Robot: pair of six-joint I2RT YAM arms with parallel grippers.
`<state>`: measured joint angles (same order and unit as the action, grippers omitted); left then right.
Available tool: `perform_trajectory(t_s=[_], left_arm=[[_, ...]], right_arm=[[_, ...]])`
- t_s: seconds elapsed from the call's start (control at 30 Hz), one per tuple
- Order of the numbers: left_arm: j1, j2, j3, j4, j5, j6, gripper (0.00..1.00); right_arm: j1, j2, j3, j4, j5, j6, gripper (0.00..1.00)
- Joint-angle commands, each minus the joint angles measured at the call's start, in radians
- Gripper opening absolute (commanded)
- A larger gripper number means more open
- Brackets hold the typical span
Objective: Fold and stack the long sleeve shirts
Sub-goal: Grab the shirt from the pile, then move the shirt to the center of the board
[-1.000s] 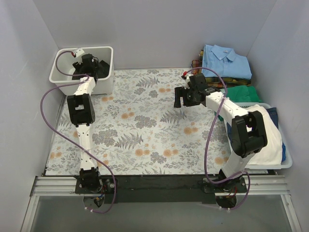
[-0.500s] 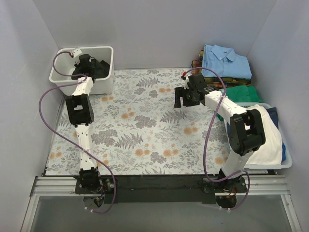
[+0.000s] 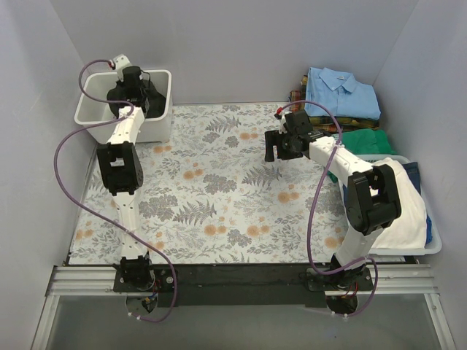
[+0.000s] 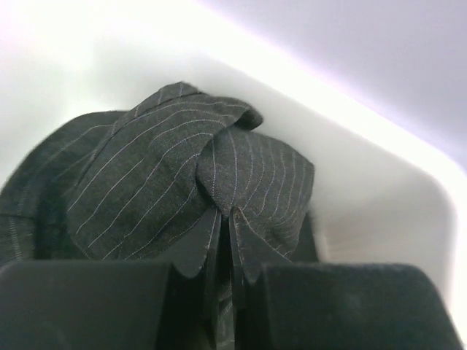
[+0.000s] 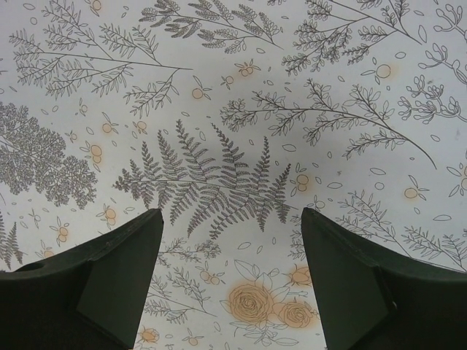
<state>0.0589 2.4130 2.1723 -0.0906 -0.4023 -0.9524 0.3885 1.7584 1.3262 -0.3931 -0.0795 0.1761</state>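
A charcoal pinstriped long sleeve shirt (image 4: 175,175) lies bunched inside the white bin (image 3: 157,124) at the back left. My left gripper (image 4: 225,219) is shut on a fold of that shirt, the cloth pinched between its fingers; in the top view the left gripper (image 3: 131,91) hangs over the bin. A folded light blue shirt (image 3: 341,91) tops a stack at the back right. My right gripper (image 3: 276,153) hovers open over the floral table cover (image 5: 233,109), with nothing between its fingers (image 5: 120,270).
A folded green garment (image 3: 368,140) lies below the blue shirt. White and blue cloth (image 3: 405,208) fills a tray at the right edge. Grey walls close in the table on three sides.
My left gripper has closed on the pinstriped shirt and risen slightly over the bin. The right arm has barely shifted.
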Motion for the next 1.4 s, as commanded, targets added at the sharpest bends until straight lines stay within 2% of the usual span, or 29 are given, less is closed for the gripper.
perform_trajectory(t_s=[0.0,0.13,0.3,0.47,0.63,0.7,0.73,0.87,1.1,1.23,1.37], left_arm=[[-0.037,-0.204,0.018,0.026,0.028,0.037,0.00],[-0.044,-0.285,0.015,0.028,0.034,0.064,0.00],[-0.105,-0.440,0.001,0.028,0.057,0.089,0.00],[-0.131,-0.590,-0.012,0.012,0.175,0.070,0.00],[-0.175,-0.725,-0.052,-0.011,0.419,0.044,0.00],[-0.179,-0.787,-0.077,-0.009,0.503,-0.002,0.00],[-0.180,-0.804,-0.080,-0.009,0.595,-0.014,0.00],[-0.183,-0.899,-0.094,0.006,0.762,-0.086,0.00],[-0.188,-0.922,-0.046,0.083,0.937,-0.221,0.00],[-0.195,-0.888,-0.072,0.187,1.014,-0.318,0.00],[-0.282,-0.822,-0.068,0.233,1.129,-0.375,0.00]], right_arm=[[0.006,-0.042,0.030,0.028,0.014,-0.015,0.84],[0.006,-0.068,0.007,0.048,0.020,-0.018,0.84],[0.004,-0.096,0.004,0.062,0.050,-0.021,0.84],[-0.003,-0.117,0.024,0.063,0.073,-0.026,0.85],[-0.020,-0.140,0.057,0.063,0.136,-0.026,0.86],[-0.033,-0.157,0.064,0.063,0.147,-0.026,0.86],[-0.037,-0.172,0.068,0.063,0.152,-0.023,0.86],[-0.072,-0.224,0.074,0.066,0.150,-0.004,0.87],[-0.131,-0.295,0.074,0.071,0.170,0.014,0.87],[-0.142,-0.329,0.070,0.071,0.167,0.031,0.87],[-0.143,-0.365,0.050,0.068,0.179,0.025,0.87]])
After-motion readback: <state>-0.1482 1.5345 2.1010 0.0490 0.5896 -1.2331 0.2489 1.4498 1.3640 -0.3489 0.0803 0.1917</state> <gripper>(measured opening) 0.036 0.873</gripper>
